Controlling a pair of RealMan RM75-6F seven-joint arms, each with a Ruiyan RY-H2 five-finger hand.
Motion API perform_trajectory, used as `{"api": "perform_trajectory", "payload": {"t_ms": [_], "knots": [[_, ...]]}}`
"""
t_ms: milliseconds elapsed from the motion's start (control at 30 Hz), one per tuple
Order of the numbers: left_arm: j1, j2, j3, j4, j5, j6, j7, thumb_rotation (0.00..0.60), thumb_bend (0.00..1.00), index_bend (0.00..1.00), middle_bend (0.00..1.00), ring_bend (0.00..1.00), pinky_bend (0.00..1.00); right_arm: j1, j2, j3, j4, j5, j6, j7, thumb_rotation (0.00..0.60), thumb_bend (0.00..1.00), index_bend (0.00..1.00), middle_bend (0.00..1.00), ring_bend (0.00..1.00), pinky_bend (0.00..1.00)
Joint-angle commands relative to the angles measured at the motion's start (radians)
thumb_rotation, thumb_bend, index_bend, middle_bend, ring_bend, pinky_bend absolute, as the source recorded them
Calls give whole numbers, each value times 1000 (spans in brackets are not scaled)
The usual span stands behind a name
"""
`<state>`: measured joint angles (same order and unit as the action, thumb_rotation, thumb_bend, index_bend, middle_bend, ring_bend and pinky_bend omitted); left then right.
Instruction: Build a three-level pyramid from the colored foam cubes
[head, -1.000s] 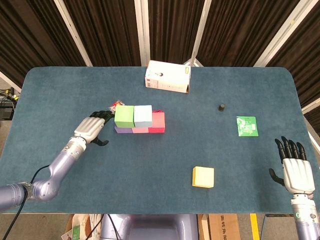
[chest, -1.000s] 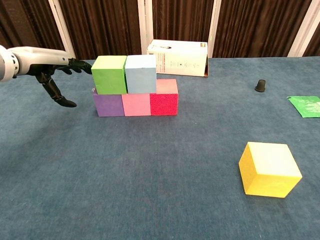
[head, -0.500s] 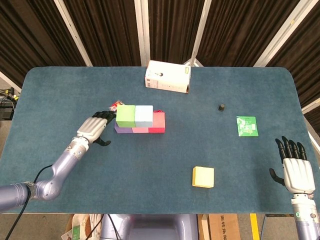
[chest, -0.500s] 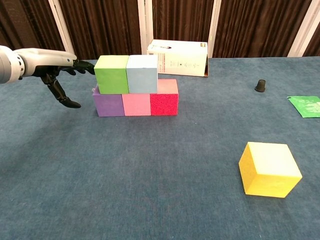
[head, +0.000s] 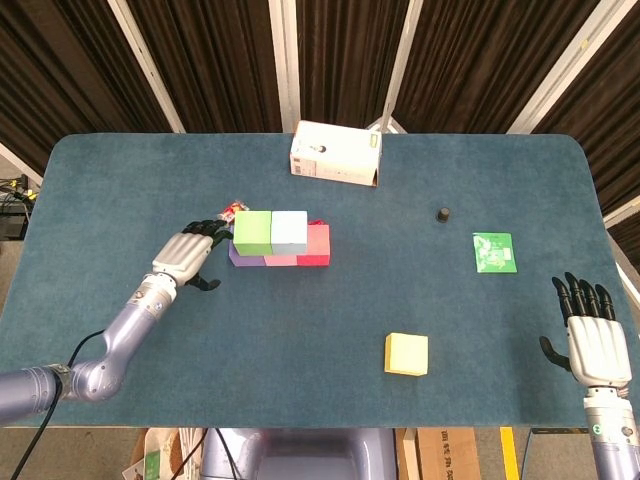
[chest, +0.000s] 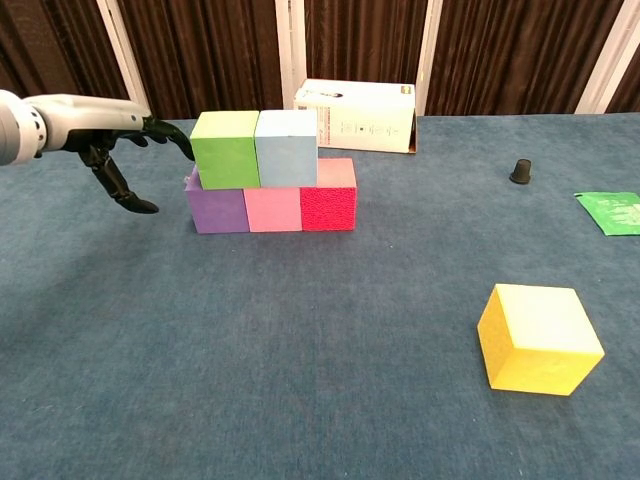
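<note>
A purple cube (chest: 217, 209), a pink cube (chest: 273, 208) and a red cube (chest: 328, 194) form a row on the table. On top of them sit a green cube (chest: 226, 150) (head: 252, 232) and a light blue cube (chest: 287, 148) (head: 289, 230), side by side. My left hand (head: 186, 252) (chest: 110, 135) is open just left of the green cube, its fingertips (chest: 184, 146) at that cube's left face. A yellow cube (head: 406, 354) (chest: 537, 338) lies alone at the front right. My right hand (head: 596, 342) hovers open near the table's right front corner, holding nothing.
A white carton (head: 335, 154) lies on its side behind the stack. A small black cap (head: 442, 214) and a green packet (head: 494, 252) sit on the right. A small red-and-white item (head: 232, 209) lies behind the green cube.
The green and light blue cubes have shifted slightly right along the bottom row, with my left hand's fingertips following the green cube. The right hand stays put.
</note>
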<state>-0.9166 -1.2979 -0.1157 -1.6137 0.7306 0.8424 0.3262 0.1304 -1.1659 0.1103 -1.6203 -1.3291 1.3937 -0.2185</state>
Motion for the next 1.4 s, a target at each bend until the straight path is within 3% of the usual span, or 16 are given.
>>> {"api": "perform_trajectory", "payload": {"t_ms": [33, 367, 633, 833, 967, 1167, 1400], "knots": [[6, 10, -1, -5, -1, 6, -1, 600, 317, 193, 20, 0, 0, 0, -1, 0, 1, 0, 1, 0, 600, 324, 52, 9, 0, 0], [60, 107, -25, -79, 44, 52, -64, 600, 317, 191, 18, 0, 0, 2, -2, -3, -1, -4, -3, -2, 600, 324, 52, 9, 0, 0], [198, 238, -39, -196, 249, 193, -233, 600, 317, 178, 11, 0, 0, 1, 4, -12, -9, -22, -5, 19, 600, 324, 65, 9, 0, 0], [347, 353, 8, -233, 451, 321, -381, 600, 318, 178, 7, 0, 0, 3, 6, -21, -14, -35, -13, 28, 600, 324, 73, 9, 0, 0], [438, 386, 63, -211, 544, 396, -428, 600, 317, 178, 6, 0, 0, 9, 8, -34, -20, -51, -33, 39, 600, 324, 74, 9, 0, 0], [601, 354, 134, -91, 727, 608, -576, 600, 317, 149, 0, 0, 0, 26, 24, -71, -43, -94, -88, 75, 600, 324, 74, 9, 0, 0], [727, 283, 148, 47, 810, 807, -626, 600, 317, 144, 0, 0, 0, 57, 103, -102, -140, -112, -173, 102, 600, 320, 74, 9, 0, 0]]}}
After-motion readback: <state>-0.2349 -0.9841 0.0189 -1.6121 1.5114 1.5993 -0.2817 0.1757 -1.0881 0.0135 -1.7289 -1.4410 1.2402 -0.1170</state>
